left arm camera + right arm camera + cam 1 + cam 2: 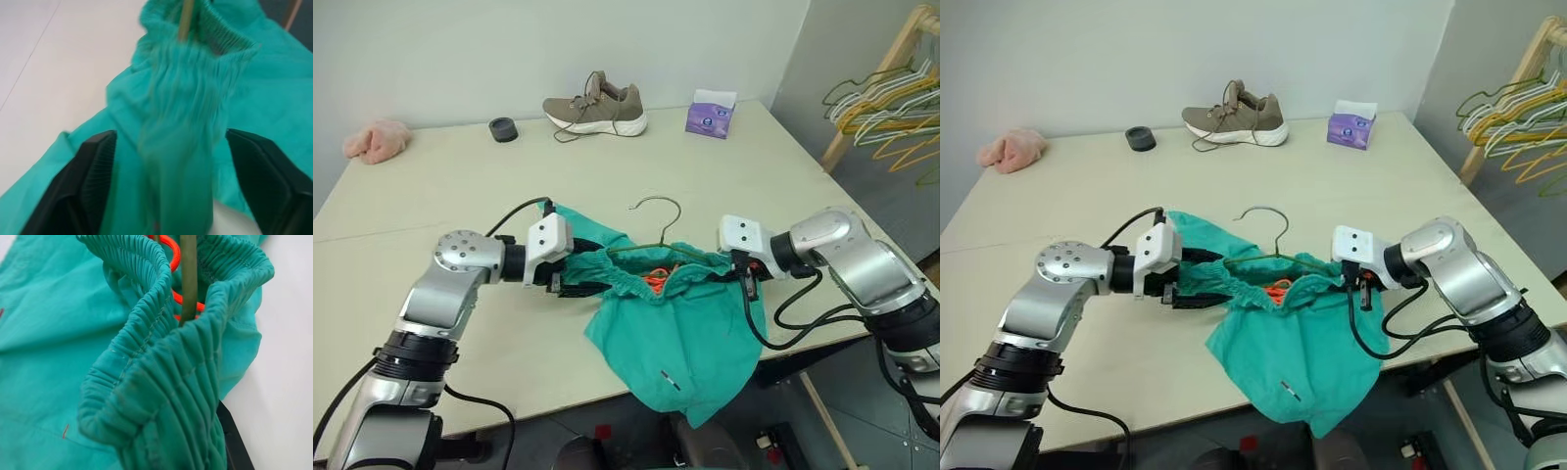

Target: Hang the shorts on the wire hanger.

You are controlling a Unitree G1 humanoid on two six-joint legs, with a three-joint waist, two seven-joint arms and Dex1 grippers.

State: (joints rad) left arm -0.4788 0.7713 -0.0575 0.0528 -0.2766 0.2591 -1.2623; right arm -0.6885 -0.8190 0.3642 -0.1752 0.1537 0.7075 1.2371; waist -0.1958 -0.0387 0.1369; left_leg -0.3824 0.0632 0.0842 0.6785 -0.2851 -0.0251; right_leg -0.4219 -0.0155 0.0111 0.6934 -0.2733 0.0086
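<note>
A pink cloth lies at the far left of the table, with a small dark round object to its right and then a tan shoe with white sole, all along the far edge. No brand can be read on the shoe. Nearer, the left gripper reaches in from the left at the shorts; the left wrist view shows its two black fingers spread wide apart, with a bunched fold of teal fabric running between them and touching neither. The shorts sit at the near edge of the table, waistband gathered and held up, one leg draping over the edge. A small tag shows on the hanging part, too small to read. The wire hanger stands in the waistband opening, its hook rising above the fabric, with the orange drawstring just below. The right wrist view shows what the head views cannot: the hanger's wire passing down inside the ruffled elastic, with the orange cord looped behind it. The right gripper is clamped on the right end of the waistband. A purple tissue box stands far right on the table; its print cannot be read. Past the table's right edge, a wooden rack carries white, yellow and green hangers
</note>
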